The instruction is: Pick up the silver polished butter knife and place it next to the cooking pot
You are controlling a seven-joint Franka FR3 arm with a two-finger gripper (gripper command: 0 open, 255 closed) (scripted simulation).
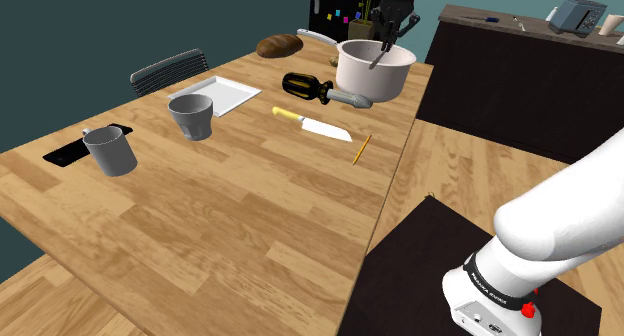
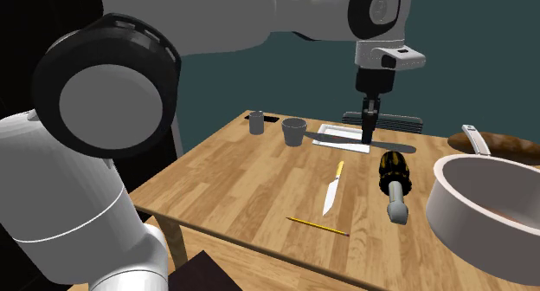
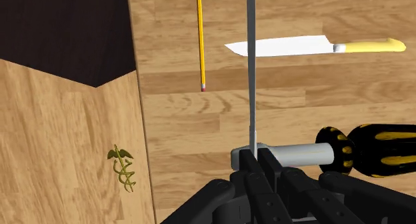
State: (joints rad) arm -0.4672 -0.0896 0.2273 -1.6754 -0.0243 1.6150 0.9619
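Observation:
My gripper (image 1: 390, 34) hangs high above the far end of the wooden table, shut on the butter knife (image 1: 378, 56), a thin grey blade. In the second exterior view the butter knife (image 2: 333, 139) lies roughly level across the gripper (image 2: 369, 142), sticking out on both sides. The wrist view has the butter knife (image 3: 251, 69) edge-on, running forward from the gripper (image 3: 259, 159) above a screwdriver's grey shaft. The pale cooking pot (image 1: 370, 79) stands at the table's far corner, and in the second exterior view the pot (image 2: 443, 213) sits low on the right.
A black-and-yellow screwdriver (image 1: 318, 88) lies beside the pot. Nearer are a yellow-handled kitchen knife (image 1: 312, 124) and a pencil (image 1: 361, 149). Two grey cups (image 1: 191, 115) (image 1: 110, 149), a white tray (image 1: 222, 94) and a bread loaf (image 1: 278, 46) stand further left. The dark stand (image 1: 430, 269) is at lower right.

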